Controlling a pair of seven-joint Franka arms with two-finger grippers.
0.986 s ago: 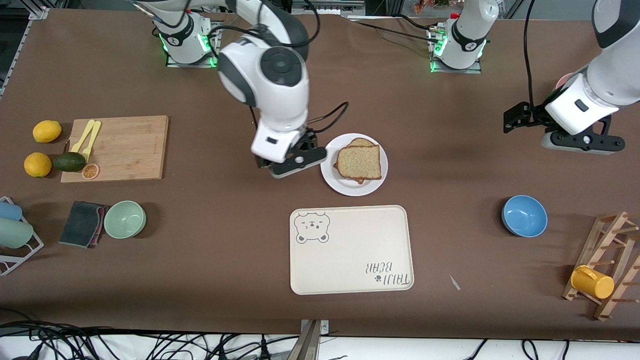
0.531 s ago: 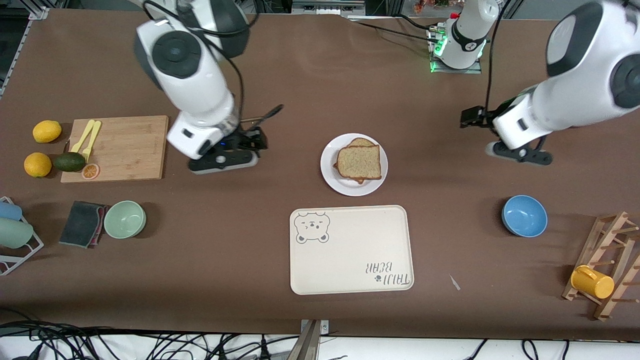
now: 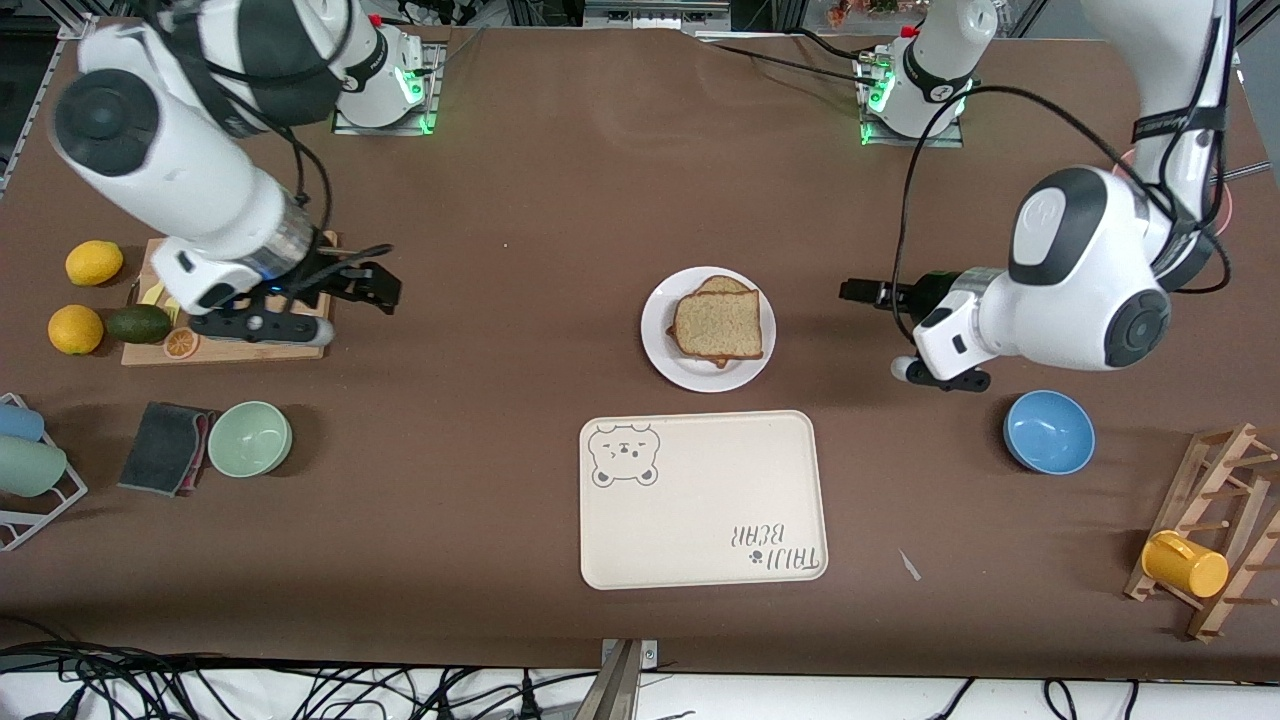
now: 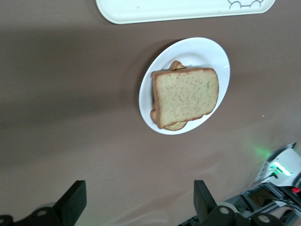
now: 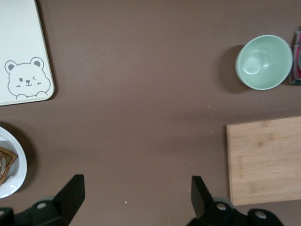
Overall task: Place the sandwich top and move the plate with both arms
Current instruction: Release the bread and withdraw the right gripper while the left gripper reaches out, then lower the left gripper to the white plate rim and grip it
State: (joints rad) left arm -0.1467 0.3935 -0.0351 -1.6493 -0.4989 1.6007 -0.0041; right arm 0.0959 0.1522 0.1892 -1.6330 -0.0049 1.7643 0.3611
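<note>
The sandwich top (image 3: 718,324) lies flat on the lower slices, stacked on the plate (image 3: 663,356) at the middle of the front frame; the plate rests on the brown desk (image 3: 560,200), just above the cream bear tray (image 3: 700,500) in that frame and apart from it; in the left wrist view the sandwich top (image 4: 185,95) and the plate (image 4: 210,47) sit in the upper middle, with the tray's edge (image 4: 155,9) along the top.

The left pincer (image 3: 935,378) hangs over bare desk at the right centre of the front frame, between the plate and the blue bowl (image 3: 1048,431); its fingers (image 4: 71,203) are spread wide with nothing between them.

The right pincer (image 3: 262,326) hangs over bare desk just right of the wooden cutting board (image 3: 290,345) at the left of the front frame, well apart from the plate; its fingers (image 5: 70,192) are likewise spread and empty; the green bowl (image 5: 264,62) shows at the upper right of the right wrist view.
</note>
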